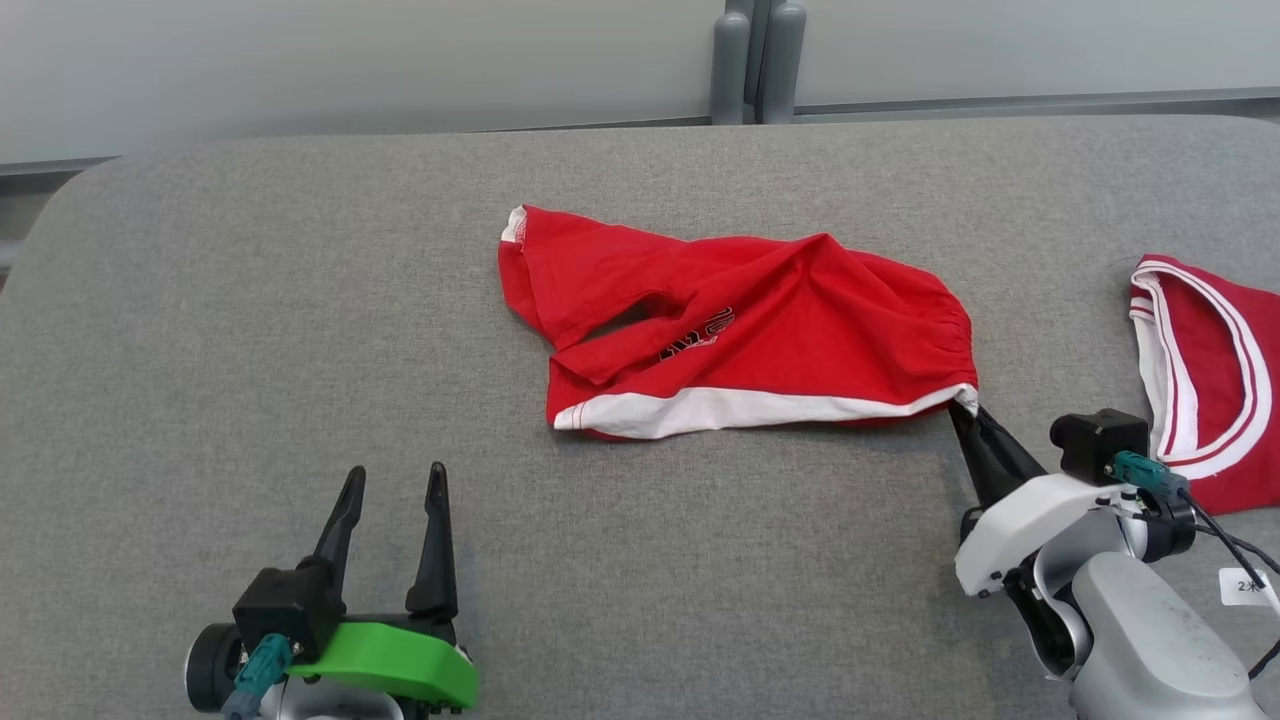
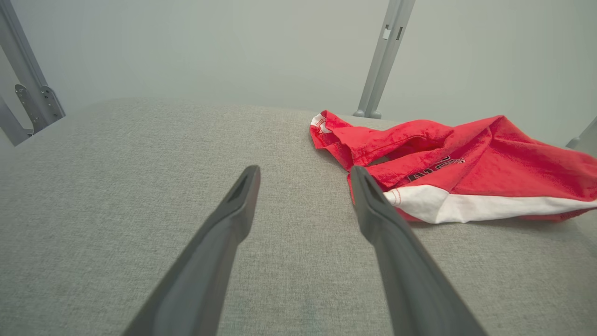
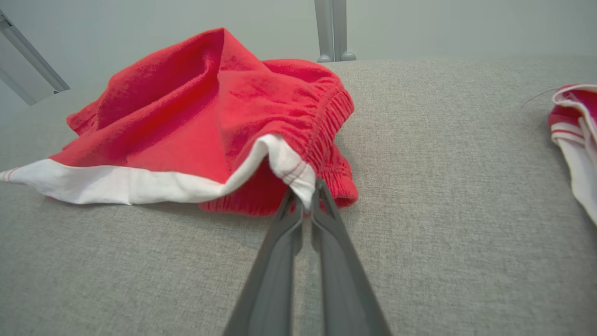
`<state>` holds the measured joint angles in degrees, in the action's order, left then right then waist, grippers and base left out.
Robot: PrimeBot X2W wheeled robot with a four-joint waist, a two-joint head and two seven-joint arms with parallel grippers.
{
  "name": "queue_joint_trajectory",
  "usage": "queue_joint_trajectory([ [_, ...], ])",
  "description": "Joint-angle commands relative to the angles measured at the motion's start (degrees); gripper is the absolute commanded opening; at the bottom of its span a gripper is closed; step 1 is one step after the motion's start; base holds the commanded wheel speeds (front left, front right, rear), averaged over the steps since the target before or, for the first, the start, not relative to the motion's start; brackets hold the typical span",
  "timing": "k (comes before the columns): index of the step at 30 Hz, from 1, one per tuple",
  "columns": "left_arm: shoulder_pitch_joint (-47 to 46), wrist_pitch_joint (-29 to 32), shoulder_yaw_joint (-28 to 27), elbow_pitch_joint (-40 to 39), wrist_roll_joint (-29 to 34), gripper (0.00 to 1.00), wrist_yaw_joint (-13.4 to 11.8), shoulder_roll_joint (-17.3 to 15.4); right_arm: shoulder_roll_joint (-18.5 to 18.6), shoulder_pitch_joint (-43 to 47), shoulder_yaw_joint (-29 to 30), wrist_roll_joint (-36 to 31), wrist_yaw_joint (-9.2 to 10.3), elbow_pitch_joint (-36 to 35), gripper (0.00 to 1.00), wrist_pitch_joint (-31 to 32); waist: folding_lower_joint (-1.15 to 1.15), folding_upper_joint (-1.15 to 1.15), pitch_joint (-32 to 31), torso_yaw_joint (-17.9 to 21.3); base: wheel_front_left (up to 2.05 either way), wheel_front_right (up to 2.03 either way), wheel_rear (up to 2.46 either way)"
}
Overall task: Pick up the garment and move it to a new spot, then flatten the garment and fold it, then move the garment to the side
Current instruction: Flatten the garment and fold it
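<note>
Garment (image 1: 800,330) lettering (image 1: 698,336) partly under fold

Head view high, facing down, 2 wrist views low, near, sharing the garment (image 1: 780,345)

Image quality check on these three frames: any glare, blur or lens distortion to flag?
Head view: even, diffuse light, no glare, a soft shadow under the near hem of the red shorts. Left wrist view: wide-angle stretch, the left gripper softens toward the bottom edge. Right wrist view: cloth sharp, the right gripper blurred low down.
</note>
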<state>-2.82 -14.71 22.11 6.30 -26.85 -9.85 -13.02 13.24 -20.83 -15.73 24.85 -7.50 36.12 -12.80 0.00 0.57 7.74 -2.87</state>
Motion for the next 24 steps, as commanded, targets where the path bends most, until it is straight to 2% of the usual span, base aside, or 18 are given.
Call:
queue_joint_trajectory([
  [1, -1.0, 0.1, 0.2, 0.3, -0.3, 1.0, 0.3, 0.0, 0.5, -0.6, -0.1, 0.3, 0.01, -0.5, 0.0, -0.7, 0.0, -0.57, 0.0, 0.1, 0.0, 0.0, 0.0],
  [7, -3.2, 1.3, 2.1, 3.1, -1.3, 1.0, 2.5, 1.4, 2.6, 0.7, -0.6, -2.2, 0.02, -1.6, 0.0, -1.0, 0.0, -0.57, 0.0, 0.8, 0.0, 0.0, 0.0],
  [15, -8.5, 5.0, 7.2, 11.0, -2.1, 1.0, 8.0, 4.1, 5.0, 1.2, -0.5, -5.7, 0.02, -1.7, 0.0, 0.7, 0.0, -0.57, 0.6, 2.3, 0.0, 0.0, 0.0],
  [20, -12.7, 5.4, 9.1, 16.6, -1.0, 1.0, 9.8, 5.2, 6.6, 0.6, -1.0, -10.1, 0.02, 1.3, 0.0, 2.1, 0.0, -0.57, 1.0, 3.1, 0.0, 0.0, 0.0],
  [24, -14.7, 5.0, 10.1, 19.5, -1.1, 1.0, 11.1, 6.1, 6.0, 0.0, 0.1, -11.2, 0.02, 4.1, 0.0, 2.1, 0.0, -0.57, 1.2, 3.5, 0.0, 0.0, 0.0],
])
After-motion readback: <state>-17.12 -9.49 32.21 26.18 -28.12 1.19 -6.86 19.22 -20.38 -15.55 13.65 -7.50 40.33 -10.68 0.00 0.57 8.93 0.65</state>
